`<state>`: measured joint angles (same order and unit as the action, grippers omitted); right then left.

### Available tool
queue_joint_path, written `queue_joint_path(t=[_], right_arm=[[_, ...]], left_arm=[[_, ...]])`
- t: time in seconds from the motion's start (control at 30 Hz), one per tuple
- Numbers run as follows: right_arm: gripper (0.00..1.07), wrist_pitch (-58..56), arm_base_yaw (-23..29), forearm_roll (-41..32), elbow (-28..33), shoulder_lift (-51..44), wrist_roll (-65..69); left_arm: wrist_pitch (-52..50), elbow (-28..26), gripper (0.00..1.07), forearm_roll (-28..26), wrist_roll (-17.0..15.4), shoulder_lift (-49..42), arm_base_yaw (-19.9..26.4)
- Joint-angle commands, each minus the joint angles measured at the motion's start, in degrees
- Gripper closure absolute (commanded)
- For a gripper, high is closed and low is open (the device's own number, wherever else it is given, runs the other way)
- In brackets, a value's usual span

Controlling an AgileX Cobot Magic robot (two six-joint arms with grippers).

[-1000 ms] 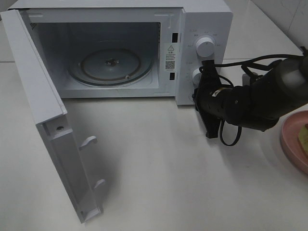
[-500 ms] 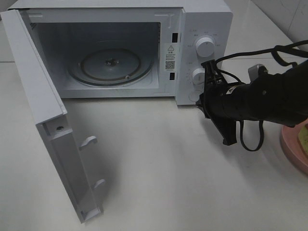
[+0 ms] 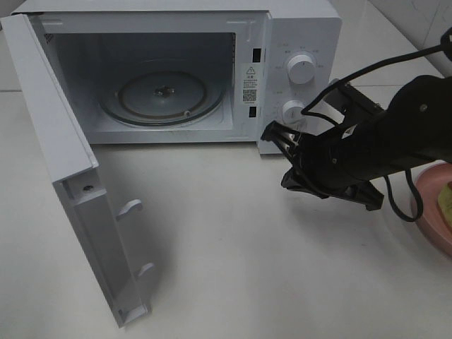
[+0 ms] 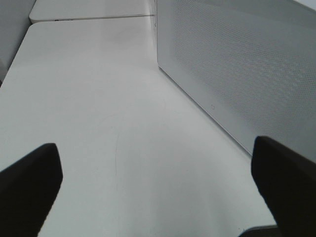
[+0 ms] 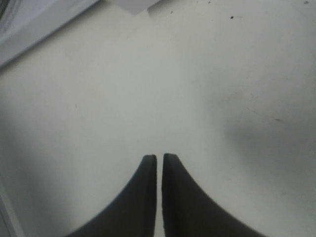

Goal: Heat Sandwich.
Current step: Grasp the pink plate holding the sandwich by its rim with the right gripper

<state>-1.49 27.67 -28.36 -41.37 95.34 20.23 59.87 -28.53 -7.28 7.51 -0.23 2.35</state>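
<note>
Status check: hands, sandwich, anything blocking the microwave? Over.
Left hand open, empty. Right hand shut, empty, low by the microwave front. Sandwich on pink plate, far right edge. Door open wide, cavity unobstructed.

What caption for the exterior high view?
Right pincer shut and empty beside the open microwave; sandwich on pink plate at right edge.
</note>
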Motion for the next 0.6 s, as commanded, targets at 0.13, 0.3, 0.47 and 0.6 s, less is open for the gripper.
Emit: queue_joint_path(t=[0.13, 0.3, 0.47, 0.6], right_arm=[[0.98, -11.06, -0.29, 9.28, 0.0, -4.07, -13.29], [0.97, -17.13, -0.29, 18.68, 0.0, -6.53, -14.15], [0.95, -23.66, -0.34, 23.78, 0.0, -8.77, -14.09], [0.92, -28.42, -0.34, 26.59, -0.06, -10.03, -14.09]], left_arm=[[-0.86, 0.06, 0.05, -0.46, -0.4, -1.49, 0.0], [-0.86, 0.06, 0.05, -0.46, -0.4, -1.49, 0.0], [-0.86, 0.06, 0.05, -0.46, -0.4, -1.49, 0.0], [-0.86, 0.06, 0.05, -0.46, -0.4, -1.49, 0.0]])
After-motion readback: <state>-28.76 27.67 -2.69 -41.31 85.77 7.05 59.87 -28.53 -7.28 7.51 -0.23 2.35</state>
